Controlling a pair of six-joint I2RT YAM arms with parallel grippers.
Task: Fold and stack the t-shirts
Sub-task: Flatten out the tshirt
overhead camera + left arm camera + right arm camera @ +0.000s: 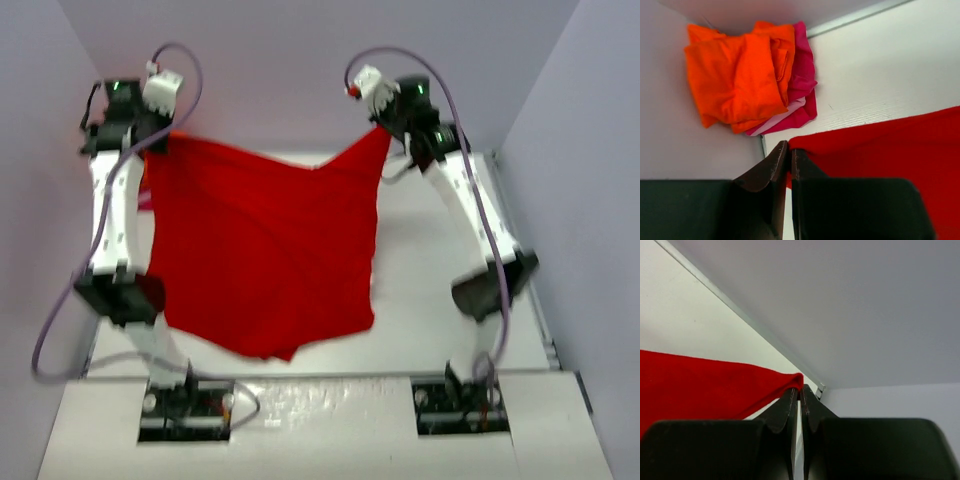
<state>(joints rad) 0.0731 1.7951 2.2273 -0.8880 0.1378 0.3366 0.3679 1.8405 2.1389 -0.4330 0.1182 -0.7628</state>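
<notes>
Three t-shirts are in view: one red, one orange, one pink. The red t-shirt [265,250] hangs spread out above the white table [430,290], stretched between two raised arms. Beyond its left corner the folded orange t-shirt [735,80] lies on top of the pink t-shirt [802,75]. The left gripper [790,150] pinches the red t-shirt's upper left corner. The right gripper [799,390] pinches its upper right corner.
</notes>
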